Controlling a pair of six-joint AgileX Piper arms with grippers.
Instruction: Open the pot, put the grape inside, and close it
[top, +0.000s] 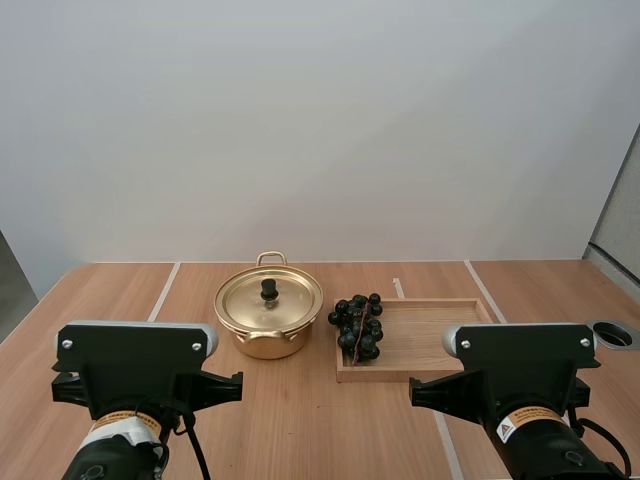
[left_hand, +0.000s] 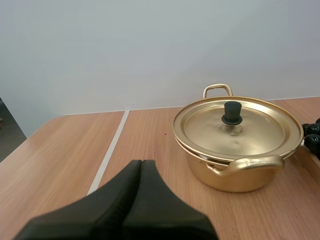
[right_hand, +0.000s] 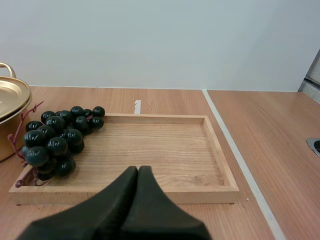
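A gold pot stands on the table with its lid on, a black knob in the lid's middle. Right of it a bunch of dark grapes lies at the left end of a wooden tray. In the left wrist view the pot is ahead and to the right of my left gripper, whose fingers lie together as one dark wedge. My right gripper is shut too, just short of the tray's near rim, with the grapes ahead to its left.
My two grippers are held above the near part of the wooden table. A round hole is set in the table at the far right. Pale seams run across the tabletop.
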